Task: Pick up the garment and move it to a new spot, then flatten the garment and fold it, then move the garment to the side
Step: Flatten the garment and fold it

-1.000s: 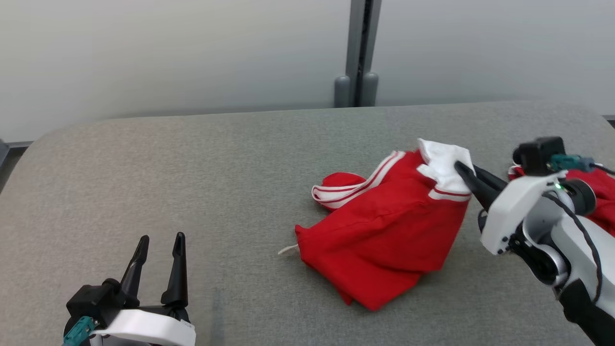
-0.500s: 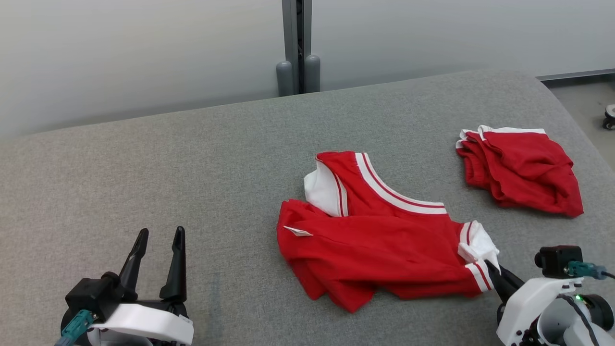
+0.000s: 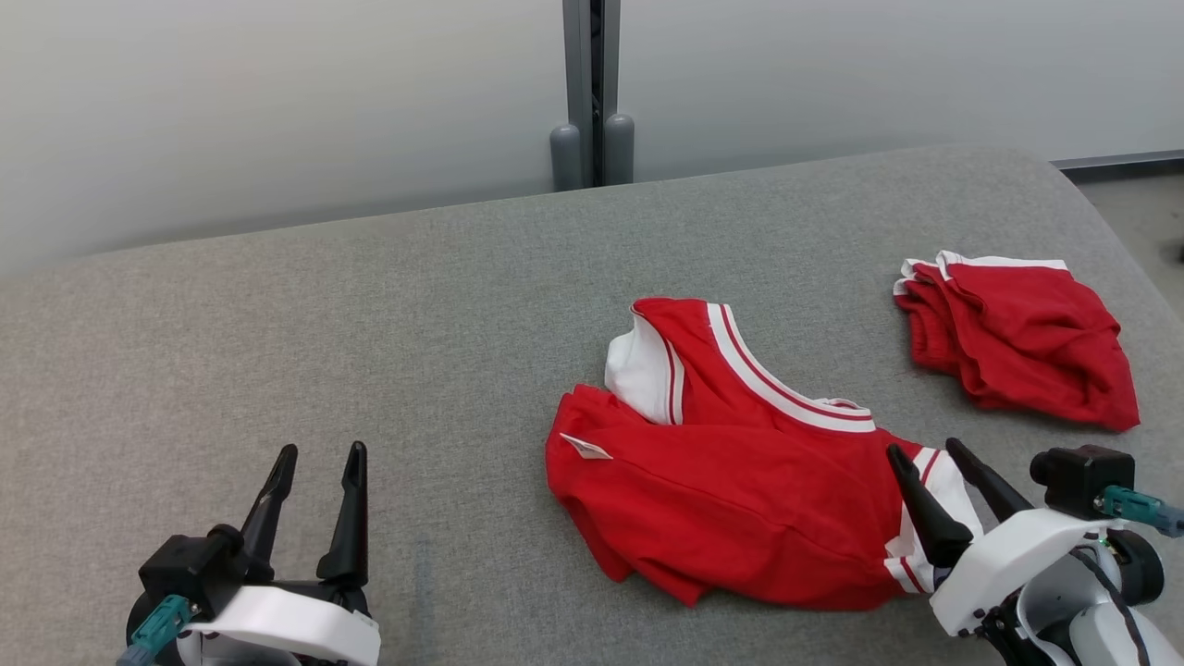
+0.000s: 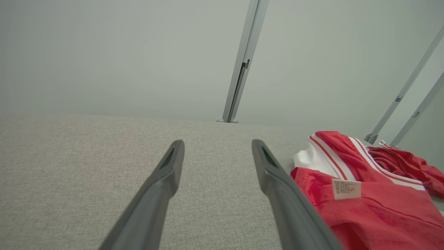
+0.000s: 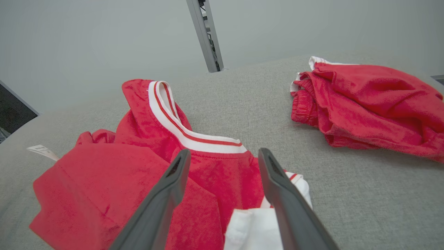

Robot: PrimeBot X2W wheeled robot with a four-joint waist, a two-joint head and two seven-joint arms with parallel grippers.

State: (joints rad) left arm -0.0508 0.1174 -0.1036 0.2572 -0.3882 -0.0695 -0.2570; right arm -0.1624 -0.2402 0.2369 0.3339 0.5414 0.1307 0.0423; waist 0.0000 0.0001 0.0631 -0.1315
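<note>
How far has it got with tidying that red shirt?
Moving looks done: the red shirt lies on the table, the right gripper open over its white sleeve. Nothing is in hand; the left gripper is open. Flattening, folding and setting aside remain: it is crumpled.

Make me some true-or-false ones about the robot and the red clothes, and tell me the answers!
1. The right end effector is open over the white sleeve of the red shirt. True.
2. The left end effector is grabbing the shirt. False: it is open, away from the shirt, over the grey surface.
3. Two red clothes lie on the surface. True: the shirt and a second red garment.
4. The shirt is neatly folded. False: it lies rumpled.
</note>
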